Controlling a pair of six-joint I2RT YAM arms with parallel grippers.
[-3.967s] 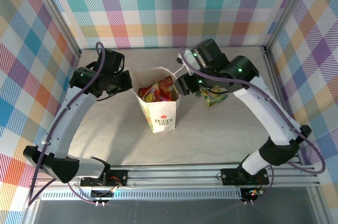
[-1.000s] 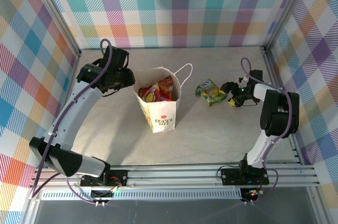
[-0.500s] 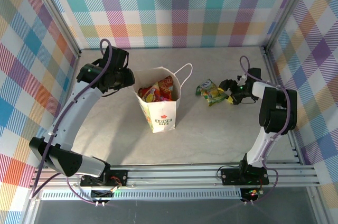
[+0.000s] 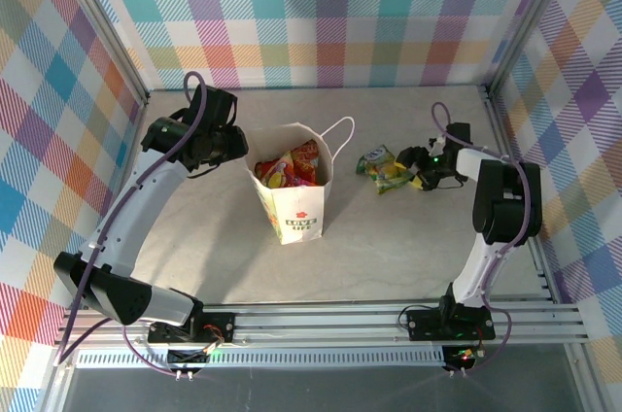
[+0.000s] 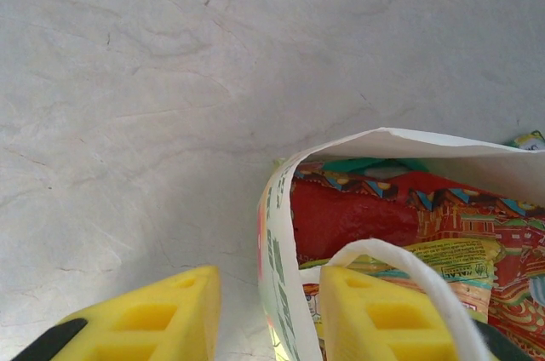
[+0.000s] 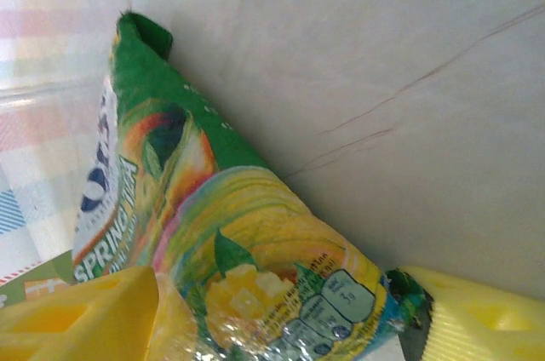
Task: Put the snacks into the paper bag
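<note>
- The green-and-yellow packet point(image 4: 383, 170) lies flat on the surface point(image 4: 389, 237) at the middle right of the top view. It is apart from the bag point(image 4: 292, 200), which stands to its left.
- The right claw point(image 4: 418, 169) sits just to the right of the packet, so the packet lies leftward of it, on the bag's side. This arm is much the nearer.
- In the right wrist view the packet's long axis runs away from the claw, from the lower middle to the upper left. The fingers point(image 6: 77, 318) straddle its near short end, across its width.
- The right claw stands wide with one finger on each side, and the lower-right finger meets the packet's corner. We judge the packet not yet clamped.
- The left claw point(image 5: 268, 280) stands narrow astride the bag's left rim, one finger inside and one outside. Gaps show beside the wall, so it is not pinching.
- The bag's mouth gapes, with other snacks point(image 4: 290, 164) inside. We judge the carry must go left and over the rim.
</note>
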